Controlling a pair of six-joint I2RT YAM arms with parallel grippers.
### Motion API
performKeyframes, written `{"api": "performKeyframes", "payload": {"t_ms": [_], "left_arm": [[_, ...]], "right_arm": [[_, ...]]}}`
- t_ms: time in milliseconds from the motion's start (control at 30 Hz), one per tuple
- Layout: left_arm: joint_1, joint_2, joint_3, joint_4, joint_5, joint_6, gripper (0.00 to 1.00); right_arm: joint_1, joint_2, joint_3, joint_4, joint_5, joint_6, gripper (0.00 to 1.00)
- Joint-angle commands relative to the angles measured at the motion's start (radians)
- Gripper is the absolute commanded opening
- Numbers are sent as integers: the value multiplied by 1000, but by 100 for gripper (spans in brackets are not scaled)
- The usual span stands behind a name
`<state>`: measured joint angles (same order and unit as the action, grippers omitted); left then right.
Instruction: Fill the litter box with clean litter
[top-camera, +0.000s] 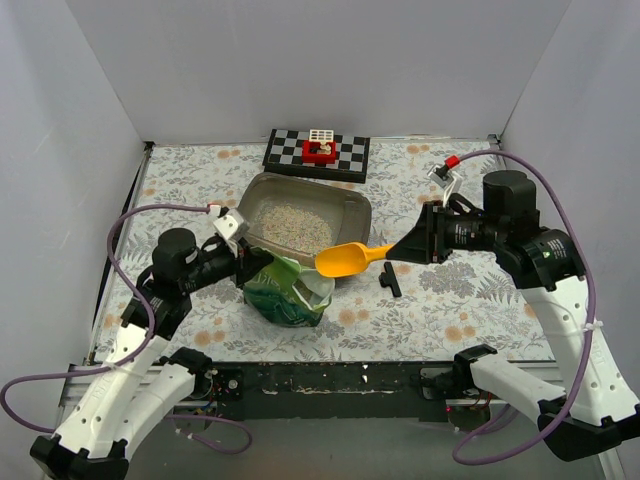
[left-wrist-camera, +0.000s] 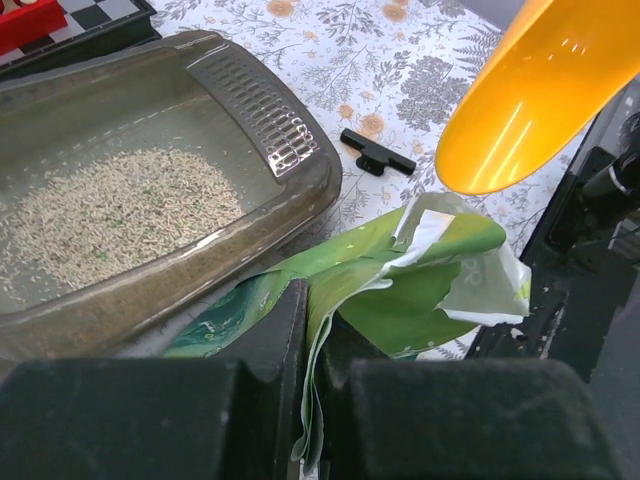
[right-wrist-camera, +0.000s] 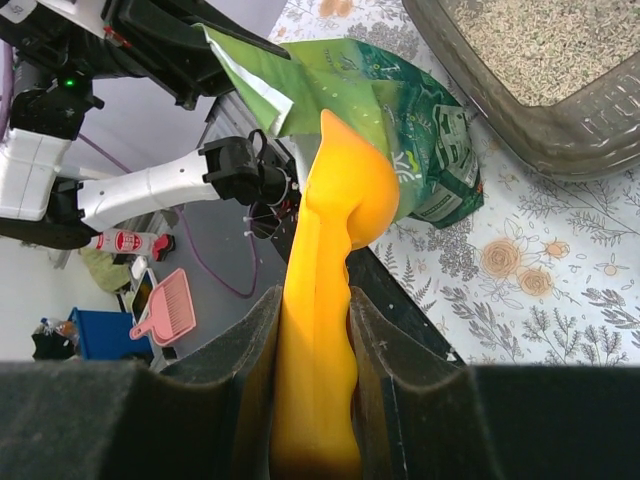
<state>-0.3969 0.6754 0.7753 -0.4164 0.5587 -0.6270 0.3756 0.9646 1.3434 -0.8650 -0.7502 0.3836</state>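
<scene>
The grey-brown litter box (top-camera: 352, 208) sits mid-table with a layer of pale clean litter (top-camera: 290, 226) on its floor; both show in the left wrist view, box (left-wrist-camera: 310, 190) and litter (left-wrist-camera: 110, 215). A crinkly green bag (top-camera: 288, 292) stands just in front of the box. My left gripper (top-camera: 247, 262) is shut on the bag's top edge (left-wrist-camera: 322, 330). My right gripper (top-camera: 400, 250) is shut on the handle of a yellow-orange scoop (right-wrist-camera: 318, 330), whose bowl (top-camera: 340, 259) hangs above the bag's open mouth, next to the box's near right corner.
A black-and-white checkered board (top-camera: 316, 155) with a red and white block lies behind the box. A small black T-shaped piece (top-camera: 390, 283) lies on the floral tablecloth right of the bag. White walls close in three sides.
</scene>
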Motion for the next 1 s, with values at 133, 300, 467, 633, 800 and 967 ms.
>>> {"api": "performKeyframes", "payload": {"t_ms": [133,300,467,633,800,967], "left_arm": [[-17,-50,53,21,17,-174,0],[-20,-54,48,30,1,-201,0],[-22,-71,25,47,38,-258,0],[-25,-109,-4,62,7,-295,0],[-28,-108,-22,54,-66,-301,0],[-36,-79,-24,41,-132,-284,0]], "right_arm": [[77,-4,-78,93,47,41,1],[181,26,-115,141,139,87,1],[250,86,-124,164,251,115,1],[325,215,-50,107,374,123,1],[402,342,101,-14,543,142,1],[463,489,302,-167,666,143,1]]}}
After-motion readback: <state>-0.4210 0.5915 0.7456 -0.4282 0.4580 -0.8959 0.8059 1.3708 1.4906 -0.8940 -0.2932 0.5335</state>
